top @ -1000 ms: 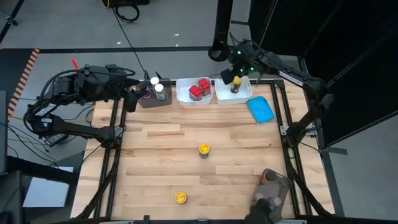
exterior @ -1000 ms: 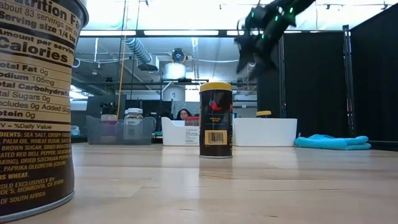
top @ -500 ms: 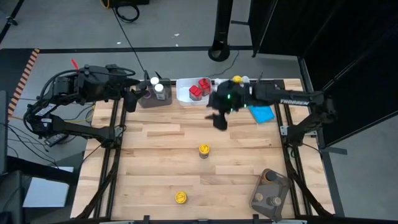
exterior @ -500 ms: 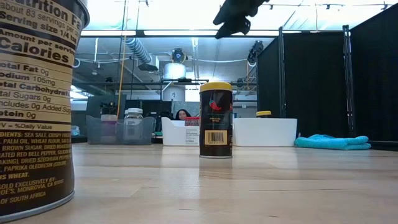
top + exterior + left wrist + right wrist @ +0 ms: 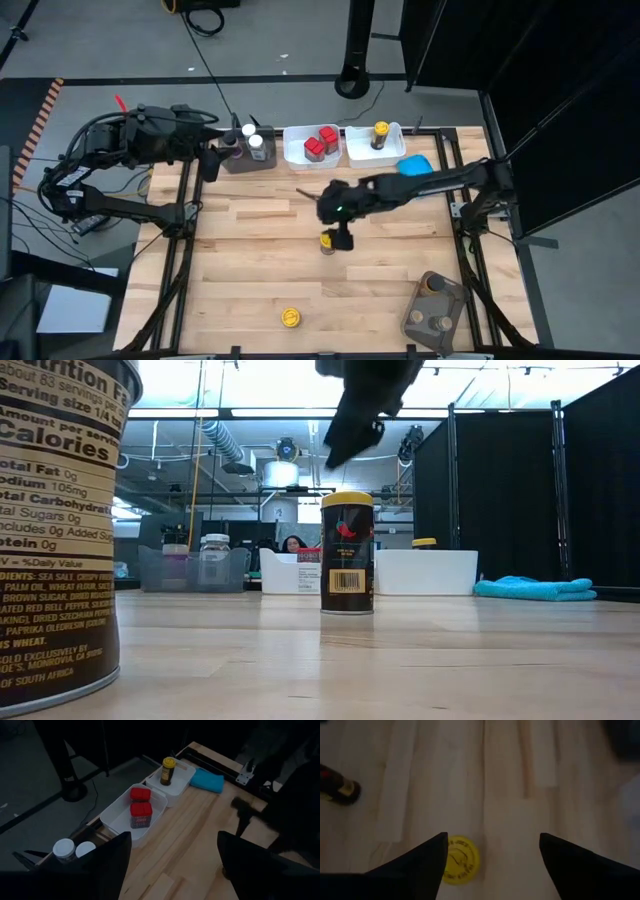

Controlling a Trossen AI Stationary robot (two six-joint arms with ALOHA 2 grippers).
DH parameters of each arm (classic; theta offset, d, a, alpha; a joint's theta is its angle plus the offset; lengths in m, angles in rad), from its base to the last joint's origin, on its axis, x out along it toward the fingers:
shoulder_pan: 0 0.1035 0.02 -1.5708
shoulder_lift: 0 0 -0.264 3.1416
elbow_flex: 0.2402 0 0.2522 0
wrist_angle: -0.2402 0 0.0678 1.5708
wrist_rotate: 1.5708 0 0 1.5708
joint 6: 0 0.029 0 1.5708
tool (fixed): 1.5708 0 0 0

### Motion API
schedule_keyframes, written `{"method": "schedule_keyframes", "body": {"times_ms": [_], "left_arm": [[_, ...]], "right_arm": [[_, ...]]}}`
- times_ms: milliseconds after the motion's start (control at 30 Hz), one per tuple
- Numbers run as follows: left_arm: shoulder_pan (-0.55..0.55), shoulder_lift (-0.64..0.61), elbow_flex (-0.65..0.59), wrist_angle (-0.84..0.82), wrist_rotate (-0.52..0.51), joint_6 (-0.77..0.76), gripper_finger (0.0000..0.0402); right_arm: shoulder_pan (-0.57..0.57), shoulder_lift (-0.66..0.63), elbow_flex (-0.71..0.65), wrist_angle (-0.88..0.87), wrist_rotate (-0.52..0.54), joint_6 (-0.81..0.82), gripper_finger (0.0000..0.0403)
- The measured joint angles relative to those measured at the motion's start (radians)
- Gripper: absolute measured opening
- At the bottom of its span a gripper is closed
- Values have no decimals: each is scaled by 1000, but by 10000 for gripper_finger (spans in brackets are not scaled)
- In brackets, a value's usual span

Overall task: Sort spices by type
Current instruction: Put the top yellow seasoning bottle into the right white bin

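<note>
A spice jar with a yellow lid (image 5: 326, 241) (image 5: 347, 553) (image 5: 460, 860) stands upright on its base in the middle of the wooden table. My right gripper (image 5: 338, 232) (image 5: 352, 430) (image 5: 492, 840) hangs open just above it, slanting down, and touches nothing. A second yellow-lidded jar (image 5: 290, 318) (image 5: 338, 788) sits near the front edge. My left gripper (image 5: 213, 162) (image 5: 172, 865) waits open at the far left, beside the grey bin (image 5: 248, 158).
Along the far edge stand the grey bin with white-capped jars (image 5: 65, 849), a white tub with red-capped jars (image 5: 320, 142) (image 5: 140, 809) and a white tub with one yellow-lidded jar (image 5: 380, 135) (image 5: 168, 770). A blue cloth (image 5: 416, 166) lies beside them. Another grey bin (image 5: 436, 305) sits near right.
My right gripper has swung from over the far right white tub toward the table's middle and near edge. It has sunk and rolled, and now hangs over the yellow-lidded jar. The jar in that tub stays where it was.
</note>
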Motion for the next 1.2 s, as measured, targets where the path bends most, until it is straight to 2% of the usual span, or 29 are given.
{"method": "schedule_keyframes", "body": {"times_ms": [133, 267, 567, 1200], "left_arm": [[0, 0, 0, -14, 4, 0, 301], [0, 0, 0, -25, 4, 1, 301], [0, 0, 0, -56, 4, 1, 301], [0, 0, 0, -68, 5, 4, 301]], "right_arm": [[6, 56, -1, 29, -42, 96, 343], [6, 68, -1, 36, -70, 123, 353], [35, 68, -1, 4, 8, 105, 354], [56, 67, -35, -6, 37, 131, 354]]}}
